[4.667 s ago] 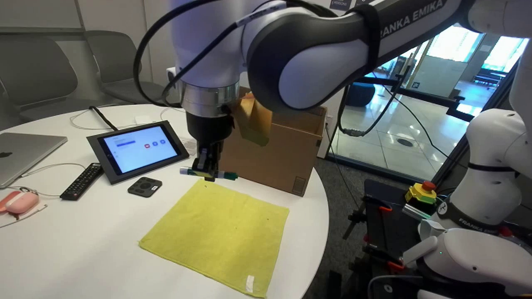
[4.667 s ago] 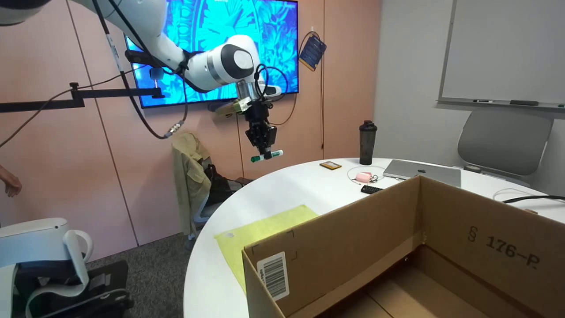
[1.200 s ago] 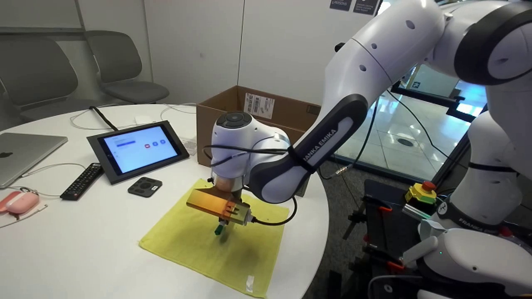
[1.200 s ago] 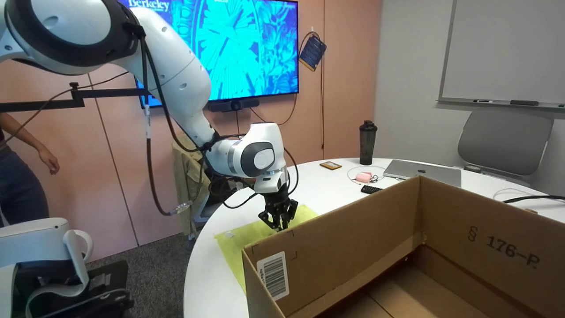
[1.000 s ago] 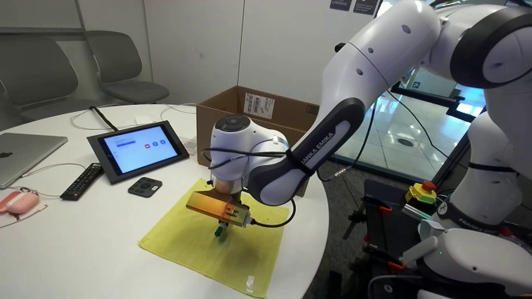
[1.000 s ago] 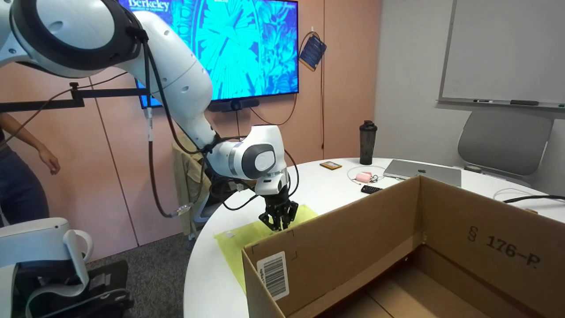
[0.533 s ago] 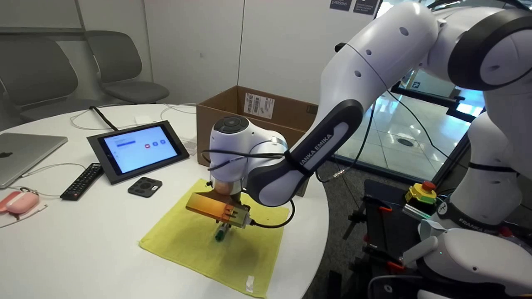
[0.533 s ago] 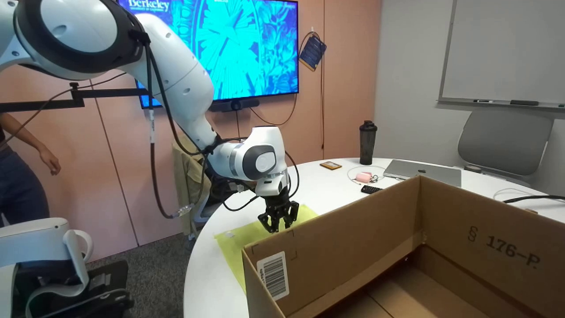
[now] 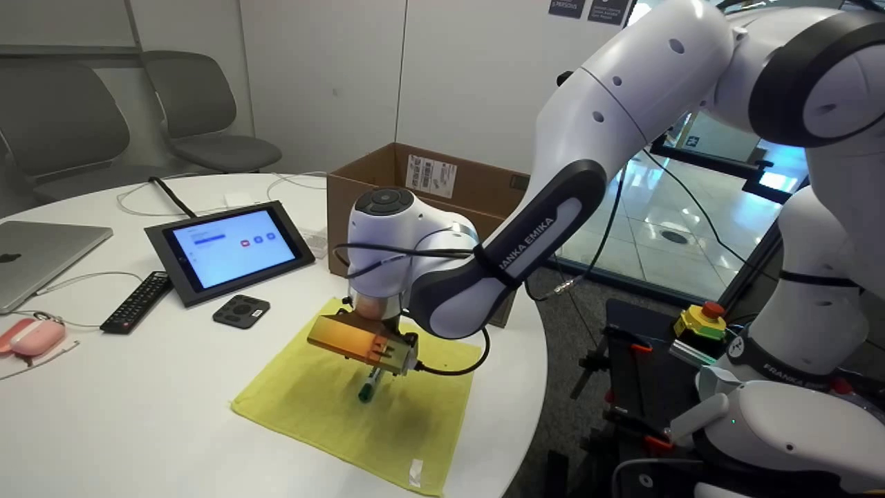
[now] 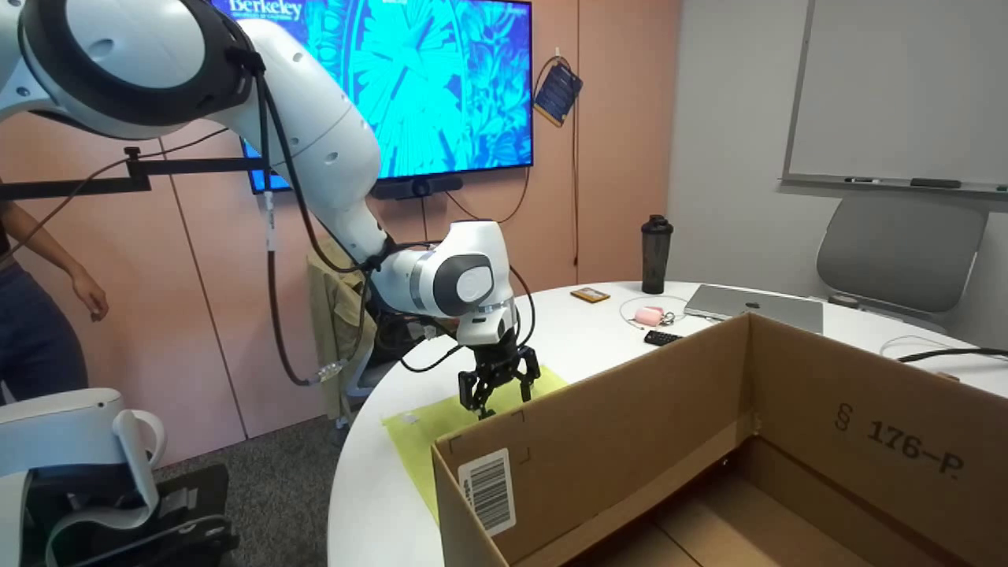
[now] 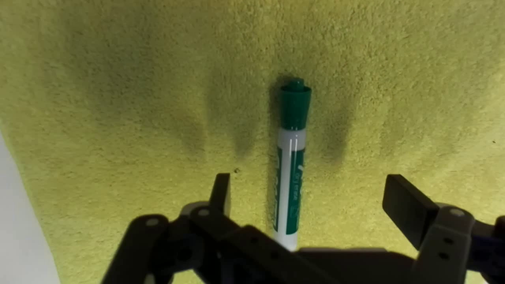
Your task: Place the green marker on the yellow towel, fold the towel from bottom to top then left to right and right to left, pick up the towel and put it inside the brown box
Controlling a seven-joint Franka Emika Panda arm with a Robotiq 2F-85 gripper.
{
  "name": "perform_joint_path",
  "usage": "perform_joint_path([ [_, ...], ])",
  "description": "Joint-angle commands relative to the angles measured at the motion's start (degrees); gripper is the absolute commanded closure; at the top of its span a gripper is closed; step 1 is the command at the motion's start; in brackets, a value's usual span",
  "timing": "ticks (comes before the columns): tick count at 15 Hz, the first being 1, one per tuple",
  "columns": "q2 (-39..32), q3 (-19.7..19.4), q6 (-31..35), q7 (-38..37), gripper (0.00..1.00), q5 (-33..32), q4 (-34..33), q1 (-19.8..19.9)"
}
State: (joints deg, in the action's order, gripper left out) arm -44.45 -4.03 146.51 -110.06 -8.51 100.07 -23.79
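- Grey chairs (image 9: 200, 104) stand at the left, behind your round white table (image 9: 145, 401), in an exterior view.
- On the table's left side you have a laptop (image 9: 48, 257), then a black remote (image 9: 136, 302), then a framed tablet (image 9: 233, 247) with its screen lit.
- Right of these lies your yellow towel (image 9: 325, 408), flat and unfolded, a white tag (image 9: 415, 472) at one corner.
- Upon the towel, beneath your gripper (image 11: 307, 191), you see the green marker (image 11: 291, 177): green cap with a small knob, white collar, green-and-white barrel lettered "dry erase", white tail end.
- Its long axis runs nearly up and down your wrist view, leaning slightly right at the top; the cap points up there, away from the gripper body, and in an exterior view toward the towel's lower edge.
- Your gripper's jaws stand wide apart, one on either side of the marker, which lies free across their closing line and looks nearer the jaw at the left of the wrist view; whether they touch the towel, you cannot tell.
- Farther right, behind the towel, your brown box (image 9: 342, 228) stands upright on the table, a white label (image 9: 430, 176) on its inner wall.
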Motion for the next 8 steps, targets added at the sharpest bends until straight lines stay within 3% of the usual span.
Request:
perform_joint_path([
  [1,6.7,-0.8,-0.2,-0.4,0.0,0.2,6.1,-0.1],
  [8,18.4,-1.4,-1.5,-1.3,0.0,-1.5,19.8,0.6],
])
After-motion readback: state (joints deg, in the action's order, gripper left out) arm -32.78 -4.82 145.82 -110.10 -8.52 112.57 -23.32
